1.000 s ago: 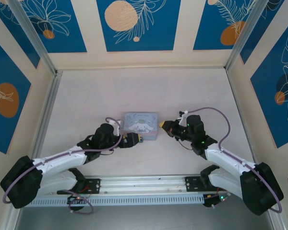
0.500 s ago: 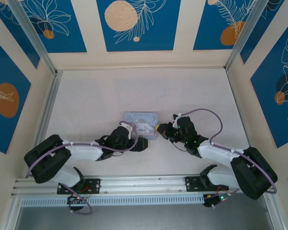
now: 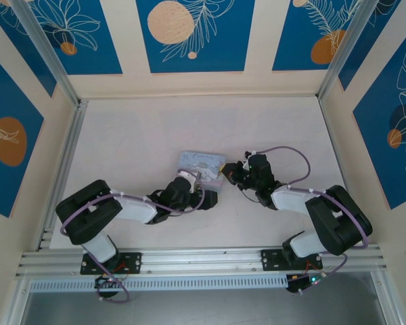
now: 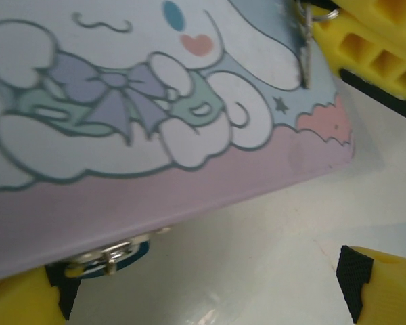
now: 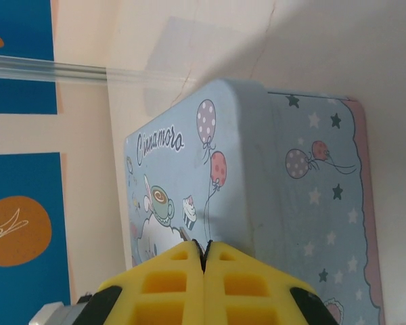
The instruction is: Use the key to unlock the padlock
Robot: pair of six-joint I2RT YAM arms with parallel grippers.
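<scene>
The pastel tin box (image 3: pixel 201 162) lies mid-table between both arms. On its front edge hangs the padlock (image 4: pixel 111 256), dark teal with a silvery hasp, low and left in the left wrist view. My left gripper (image 4: pixel 206 291) is open, its fingertips (image 4: pixel 382 292) spread wide before that edge, and the padlock sits by the left one. It holds nothing. My right gripper (image 5: pixel 204 247) is shut on the key (image 4: pixel 304 51), a thin metal strip that sticks out over the tin's lid near its right corner. In the top view the right gripper (image 3: pixel 224 175) sits at the tin's right end.
Aluminium rails (image 3: pixel 61 162) and patterned walls close in the pale table (image 3: pixel 189 122) on three sides. Both arm bases stand on the rail (image 3: pixel 203 261) at the near edge. Open tabletop lies behind the tin.
Both arms have stretched in toward the tin. The left gripper slid right to the tin's front edge. The tin sits slightly farther back and looks turned a little clockwise. The right gripper stayed shut on the key.
</scene>
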